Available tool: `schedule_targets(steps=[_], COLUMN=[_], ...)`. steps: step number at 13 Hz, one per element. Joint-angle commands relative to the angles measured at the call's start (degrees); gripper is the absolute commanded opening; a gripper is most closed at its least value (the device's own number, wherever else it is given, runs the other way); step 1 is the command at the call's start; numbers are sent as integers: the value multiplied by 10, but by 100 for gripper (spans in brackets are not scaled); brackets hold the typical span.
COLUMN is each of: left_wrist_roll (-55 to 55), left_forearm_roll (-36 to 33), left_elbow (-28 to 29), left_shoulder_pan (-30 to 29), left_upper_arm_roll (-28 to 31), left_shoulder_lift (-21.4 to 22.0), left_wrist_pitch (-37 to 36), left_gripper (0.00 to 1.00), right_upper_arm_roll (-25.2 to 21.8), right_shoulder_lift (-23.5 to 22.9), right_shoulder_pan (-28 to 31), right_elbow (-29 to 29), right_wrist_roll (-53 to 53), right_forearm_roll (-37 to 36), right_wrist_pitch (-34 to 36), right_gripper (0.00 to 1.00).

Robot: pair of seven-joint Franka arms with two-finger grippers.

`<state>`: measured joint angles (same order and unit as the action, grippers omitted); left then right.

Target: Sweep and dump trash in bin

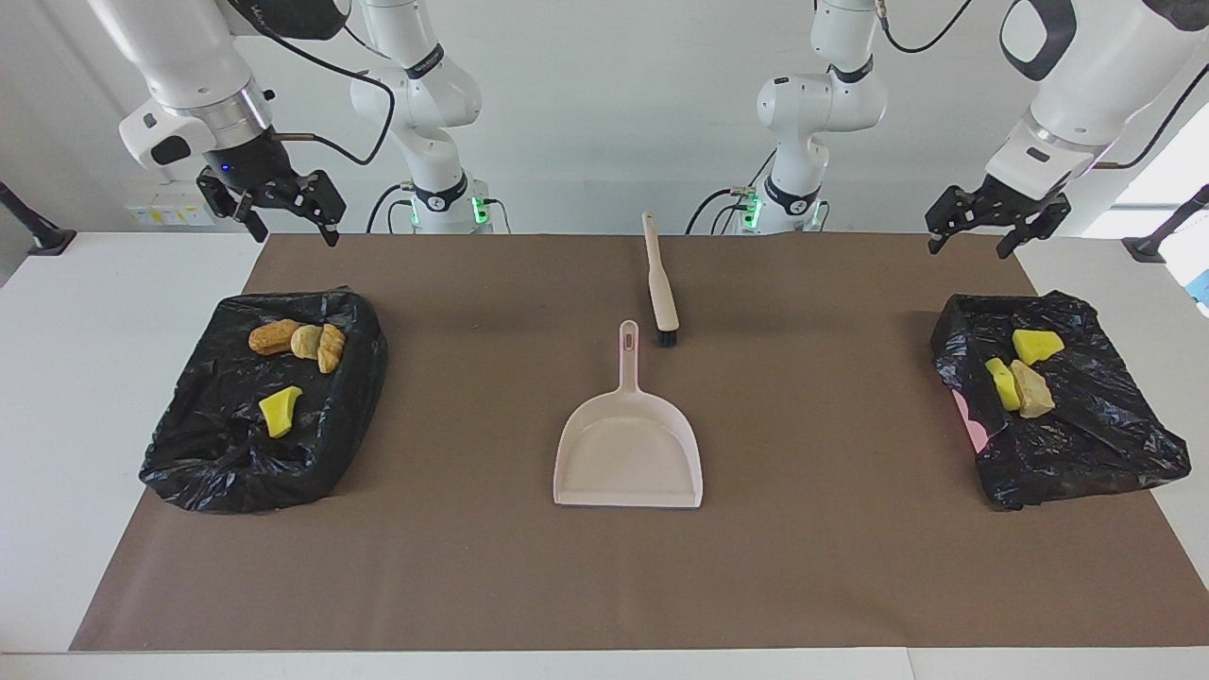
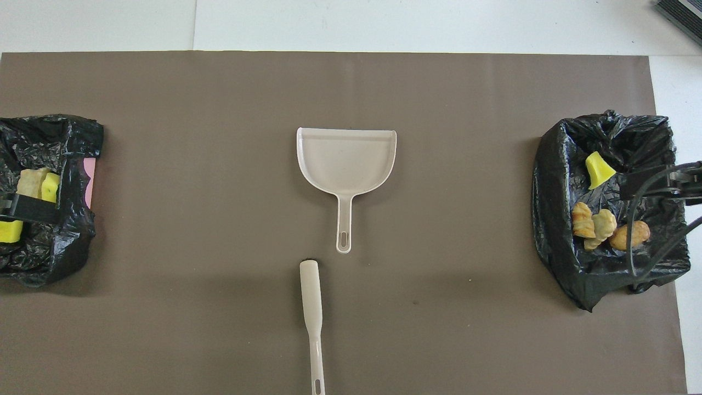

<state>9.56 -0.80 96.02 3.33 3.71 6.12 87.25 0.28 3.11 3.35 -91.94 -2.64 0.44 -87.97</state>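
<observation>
The trash lies in two black-bagged bins. The bin (image 1: 236, 453) at the right arm's end holds three brown bread-like lumps (image 1: 295, 340) and a yellow chunk (image 1: 280, 412). In the bin (image 1: 1086, 444) at the left arm's end are two yellow chunks (image 1: 1036, 346) and a tan piece (image 1: 1032, 390). The pale dustpan (image 1: 628, 458) rests empty mid-table, with the brush (image 1: 660, 283) just nearer the robots than its handle. My right gripper (image 1: 295, 227) hangs open and empty, up over the mat's edge by its bin. My left gripper (image 1: 968, 246) is open and empty, raised by its own bin.
A brown mat (image 1: 472, 567) covers most of the white table (image 1: 85, 397). A pink patch (image 1: 968, 416) shows where the bag at the left arm's end has slipped off the bin wall. Cables (image 2: 652, 219) from the right arm hang over its bin in the overhead view.
</observation>
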Motion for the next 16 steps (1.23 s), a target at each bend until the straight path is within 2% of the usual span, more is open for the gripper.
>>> schedule_targets(steps=[1,3,4,9,16], left_wrist_roll=[4,1,0,-6,-28], left_forearm_roll=[-2,-3,-2,0,24], left_elbow=[-43,-44,-43,-55,-50], left_shoulder_pan=[-15,-61,-62,-45,-46], left_upper_arm_roll=[-26,-84,-88,-75,-74], left_shoulder_lift=[-5,-4,-3,-5,-4], left_wrist_pitch=[-44,-47,-45,-51,-1], left_gripper=[100,100,100,100,100], right_upper_arm_roll=[3,3,3,3,2], right_shoulder_lift=[11,10,9,8,8], right_shoulder_pan=[1,2,2,2,2], right_elbow=[-14,-12,-11,-10,-10], right_wrist_roll=[-4,-4,-4,-4,-4], right_forearm_roll=[-5,0,1,1,1], right_wrist_pitch=[-9,-9,-9,-8,-9], right_gripper=[100,100,100,100,100])
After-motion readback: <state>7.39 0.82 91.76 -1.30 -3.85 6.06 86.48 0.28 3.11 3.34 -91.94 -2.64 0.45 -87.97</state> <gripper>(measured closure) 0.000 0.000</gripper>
